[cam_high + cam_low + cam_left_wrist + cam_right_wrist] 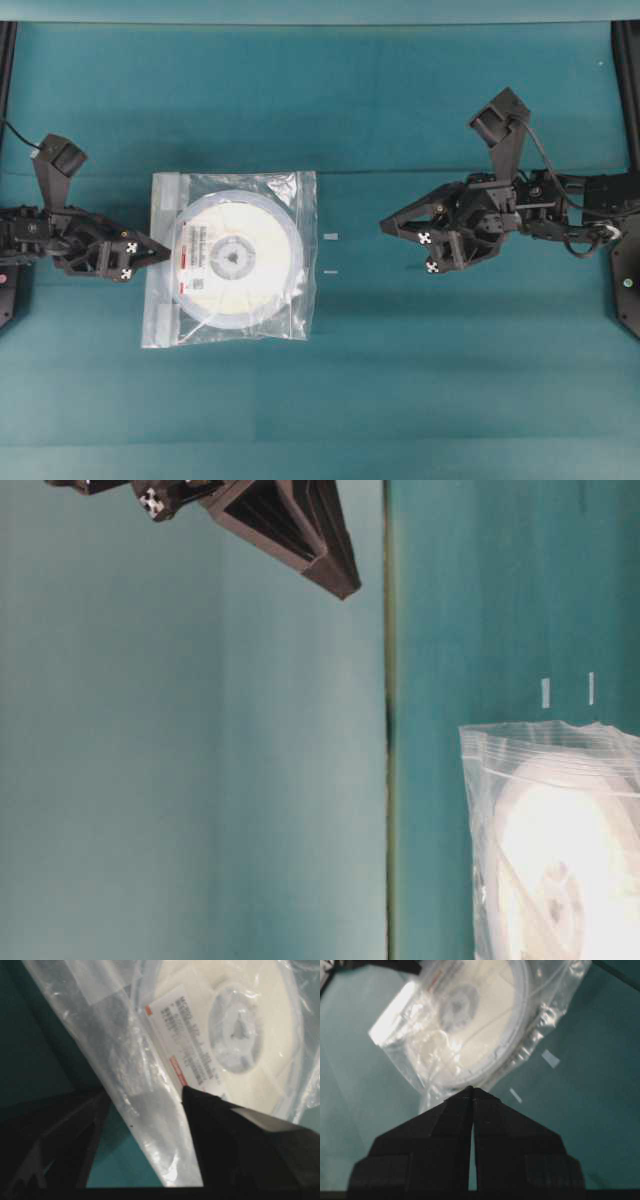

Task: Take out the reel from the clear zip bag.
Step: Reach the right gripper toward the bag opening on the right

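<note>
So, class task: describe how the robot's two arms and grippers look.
Both arms are matte black. Each gripper, left and right, has tapering triangular fingers bearing small white squares with black cross markings. A boxy black camera sits above each wrist, and black cables loop along the right arm.

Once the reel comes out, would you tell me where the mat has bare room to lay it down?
Bare mat runs below the clear zip bag, and another strip above it. Crowded: the left gripper at the bag's zip edge; two small tape scraps toward the right gripper.
</note>
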Motion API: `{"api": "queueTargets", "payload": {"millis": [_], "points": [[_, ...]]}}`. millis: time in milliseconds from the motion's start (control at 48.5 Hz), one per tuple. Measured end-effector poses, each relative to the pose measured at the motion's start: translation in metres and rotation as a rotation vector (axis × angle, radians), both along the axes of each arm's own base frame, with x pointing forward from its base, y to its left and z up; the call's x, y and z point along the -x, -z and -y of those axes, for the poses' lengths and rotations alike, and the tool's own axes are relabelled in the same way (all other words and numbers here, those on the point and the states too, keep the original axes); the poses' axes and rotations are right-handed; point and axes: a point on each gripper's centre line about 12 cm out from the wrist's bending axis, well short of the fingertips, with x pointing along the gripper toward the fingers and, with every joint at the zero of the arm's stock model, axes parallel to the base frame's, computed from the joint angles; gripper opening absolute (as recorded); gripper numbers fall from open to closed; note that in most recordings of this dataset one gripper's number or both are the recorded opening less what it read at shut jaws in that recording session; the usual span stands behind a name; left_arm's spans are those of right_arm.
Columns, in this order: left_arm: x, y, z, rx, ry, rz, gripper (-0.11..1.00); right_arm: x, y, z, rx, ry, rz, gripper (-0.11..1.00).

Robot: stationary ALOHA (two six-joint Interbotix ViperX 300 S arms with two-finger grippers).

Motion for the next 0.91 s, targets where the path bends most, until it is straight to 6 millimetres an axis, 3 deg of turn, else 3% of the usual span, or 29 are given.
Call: {"api": "queueTargets", "payload": {"millis": [144,557,743,846,908], "points": [[-0.004,0.001,-0.001,0.001,0.0,-0.008,0.58,0.001,0.001,0.0,-0.001,-0.003,-0.009,0.0],[-0.004,0.002,0.0,-0.002,0.005,-0.022,0.03,0.003,0.007,-0.002,-0.015,-0.008,-0.054,0.0],[-0.004,0.002,0.0,-0.003,0.006,-0.022,0.01,0.002,0.02,-0.003,-0.073,0.019,-0.109,0.07],[-0.006,0.002,0.0,-0.004,0.008,-0.019,0.01,-0.003,0.025,-0.002,-0.094,0.034,-0.124,0.19],[-0.006,0.002,-0.001,-0.003,0.006,-0.019,0.01,-0.007,0.028,-0.002,-0.106,0.042,-0.132,0.34]]}}
